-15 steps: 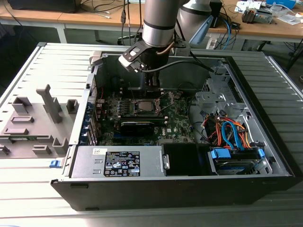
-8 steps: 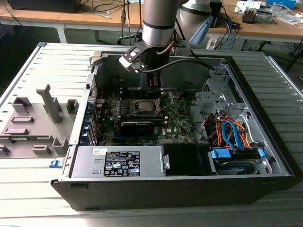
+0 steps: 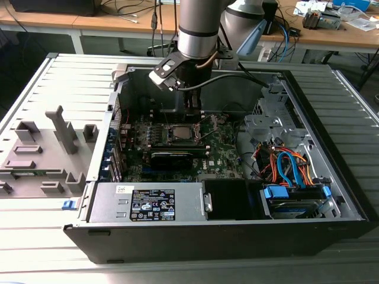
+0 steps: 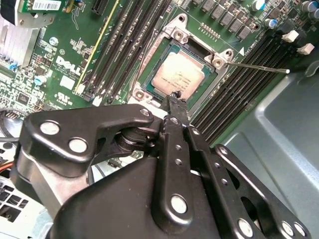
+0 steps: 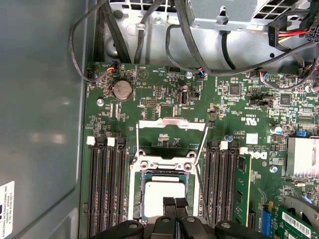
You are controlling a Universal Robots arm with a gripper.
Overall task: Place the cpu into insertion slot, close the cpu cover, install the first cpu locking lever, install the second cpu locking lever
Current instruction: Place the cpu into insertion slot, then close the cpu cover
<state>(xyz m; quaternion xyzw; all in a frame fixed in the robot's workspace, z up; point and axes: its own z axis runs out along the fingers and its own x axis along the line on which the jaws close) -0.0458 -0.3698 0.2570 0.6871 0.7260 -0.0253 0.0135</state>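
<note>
item: cpu [image 4: 180,75]. flat square chip, dull silver-grey top with faint print. it lies seated level in the insertion slot [image 4: 154,64], whose dark frame shows on all sides around it. the slot sits on the green motherboard [image 5: 159,94], between two banks of black memory slots [image 5: 107,189].

cpu cover [image 5: 172,123]: thin silver frame, swung up and open off the slot, with green board visible through its window. one locking lever [image 4: 259,66], a thin wire rod, juts out free to the side, unlatched.

arm [image 3: 198,29]: descends vertically from the top of the exterior view into the open computer case [image 3: 331,177], which lies on its side on the ridged grey desk [image 3: 47,248].

end effector [image 5: 175,203]: fingers pressed together, closed, holding nothing. the tips sit at the cpu's near edge; actual contact cannot be told.
</note>
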